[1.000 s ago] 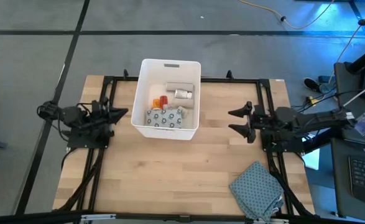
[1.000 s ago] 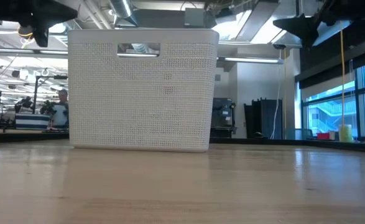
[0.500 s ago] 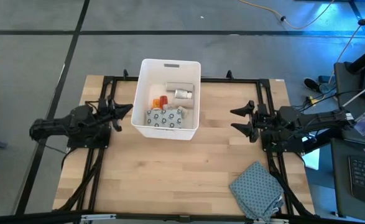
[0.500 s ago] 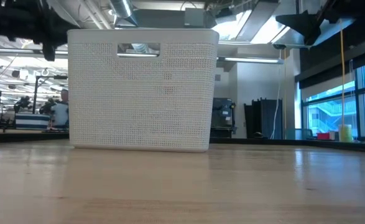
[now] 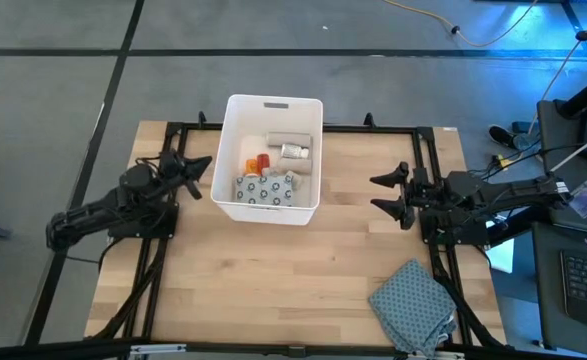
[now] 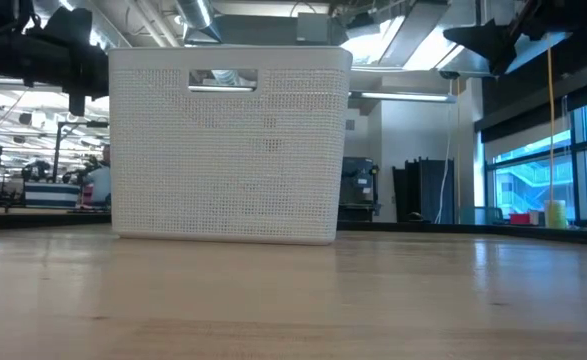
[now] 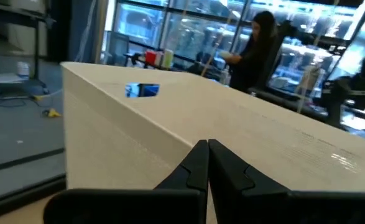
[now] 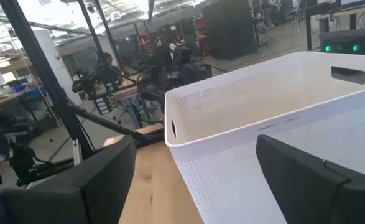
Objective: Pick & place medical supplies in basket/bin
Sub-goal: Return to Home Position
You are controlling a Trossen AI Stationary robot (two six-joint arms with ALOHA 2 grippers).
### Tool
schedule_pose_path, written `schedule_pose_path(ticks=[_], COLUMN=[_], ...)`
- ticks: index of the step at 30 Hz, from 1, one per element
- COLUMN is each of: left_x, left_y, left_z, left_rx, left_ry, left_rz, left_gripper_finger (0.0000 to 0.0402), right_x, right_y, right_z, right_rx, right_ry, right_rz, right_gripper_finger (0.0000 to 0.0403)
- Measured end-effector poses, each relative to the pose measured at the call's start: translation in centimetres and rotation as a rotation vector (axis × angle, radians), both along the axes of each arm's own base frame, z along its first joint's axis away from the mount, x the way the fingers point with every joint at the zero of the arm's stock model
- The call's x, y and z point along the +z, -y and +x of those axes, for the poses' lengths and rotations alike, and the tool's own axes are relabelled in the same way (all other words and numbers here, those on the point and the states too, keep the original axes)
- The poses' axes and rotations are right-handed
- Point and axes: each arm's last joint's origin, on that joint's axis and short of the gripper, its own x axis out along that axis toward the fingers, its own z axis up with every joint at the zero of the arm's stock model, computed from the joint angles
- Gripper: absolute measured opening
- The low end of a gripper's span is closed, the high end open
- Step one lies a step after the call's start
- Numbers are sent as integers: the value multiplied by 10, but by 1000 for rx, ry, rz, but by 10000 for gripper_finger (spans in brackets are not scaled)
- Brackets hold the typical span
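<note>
The white bin (image 5: pixel 271 213) stands at the table's far middle; in the low view its dotted wall (image 6: pixel 233 150) fills the centre. Inside it lie a white blue-dotted soft pack (image 5: pixel 265 187), a red bottle (image 5: pixel 261 161), a white bottle (image 5: pixel 293 151) and a greyish box (image 5: pixel 288 138). My left gripper (image 5: pixel 201 164) hovers just left of the bin, shut and empty, its fingertips (image 7: pixel 207 144) pointing at the bin's wall (image 7: pixel 170 124). My right gripper (image 5: pixel 385 194) hangs open and empty right of the bin, facing its wall (image 8: pixel 263 124).
A grey-teal patterned cloth (image 5: pixel 413 305) lies bunched at the table's near right corner. Bare wood spreads in front of the bin (image 5: pixel 273 280). Black frame rails run along the table's edges. A person (image 7: pixel 257 43) sits in the room beyond the table.
My left arm has unfolded outward to the table's left and swung, carrying its gripper a little toward the far edge and closer to the bin's left wall. The bin and its contents have stayed put.
</note>
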Motion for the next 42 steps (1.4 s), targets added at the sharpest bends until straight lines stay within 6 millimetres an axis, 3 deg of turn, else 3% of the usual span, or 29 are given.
schedule_pose_path(ticks=[5, 11, 22, 42], left_x=[-5, -26, -31, -32], left_y=[-6, -12, -17, -19], left_z=[0, 5, 3, 2], left_rx=[32, 11, 63, 132], left_ry=[7, 87, 57, 10], left_rz=[1, -24, -10, 29], left_gripper_finger=[5, 6, 8, 13], right_x=[-5, -33, -79, -87], right_y=[2, 3, 5, 19], right_z=[-3, -8, -18, -33], right_rx=[-33, -38, -70, -230], right_ry=[-32, 72, 150, 76], right_rz=[-32, -17, 23, -39], right_gripper_finger=[331, 331, 331, 331])
